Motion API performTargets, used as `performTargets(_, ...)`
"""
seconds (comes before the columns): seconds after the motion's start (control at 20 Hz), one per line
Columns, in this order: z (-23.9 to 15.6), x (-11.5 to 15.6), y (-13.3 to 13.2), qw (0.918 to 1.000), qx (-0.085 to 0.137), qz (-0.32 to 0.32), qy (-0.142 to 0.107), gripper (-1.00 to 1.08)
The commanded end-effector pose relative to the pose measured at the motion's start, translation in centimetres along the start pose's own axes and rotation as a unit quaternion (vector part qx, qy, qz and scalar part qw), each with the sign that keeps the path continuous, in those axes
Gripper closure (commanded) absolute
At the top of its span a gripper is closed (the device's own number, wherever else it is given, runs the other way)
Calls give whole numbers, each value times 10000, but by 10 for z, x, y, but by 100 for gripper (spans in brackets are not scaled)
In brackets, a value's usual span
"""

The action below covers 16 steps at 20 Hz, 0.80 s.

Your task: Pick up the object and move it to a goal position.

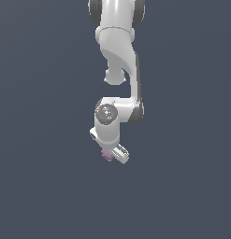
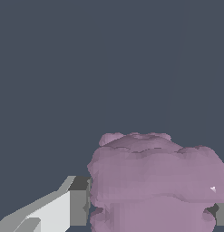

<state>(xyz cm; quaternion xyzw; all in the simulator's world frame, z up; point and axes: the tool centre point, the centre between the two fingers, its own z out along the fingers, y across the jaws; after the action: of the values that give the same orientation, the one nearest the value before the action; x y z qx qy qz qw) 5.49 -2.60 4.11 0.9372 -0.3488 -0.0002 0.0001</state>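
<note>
The object [image 1: 106, 155] is a tiny pale purple-pink lumpy block at the lower end of the white Panda arm in the exterior view. It sits between the fingers of my gripper [image 1: 110, 156], partly hidden by the hand. In the wrist view the object [image 2: 154, 181] fills the space between the two grey finger pads [image 2: 79, 201], which touch its sides. The gripper is shut on the object. The exterior view does not show whether the block rests on the surface or is lifted. No goal marker shows.
The white arm [image 1: 118, 46] comes down from the top of the exterior view. A plain dark grey-blue surface [image 1: 42, 140] fills the rest of both views.
</note>
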Motion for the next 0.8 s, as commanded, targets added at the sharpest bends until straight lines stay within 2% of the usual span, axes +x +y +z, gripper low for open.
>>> performTargets(0.0, 0, 0, 0, 10000, 1, 0, 2, 108)
performTargets(0.45, -3, 2, 1, 10000, 1, 0, 2, 108)
performTargets(0.75, -30, 15, 13, 10000, 1, 0, 2, 108)
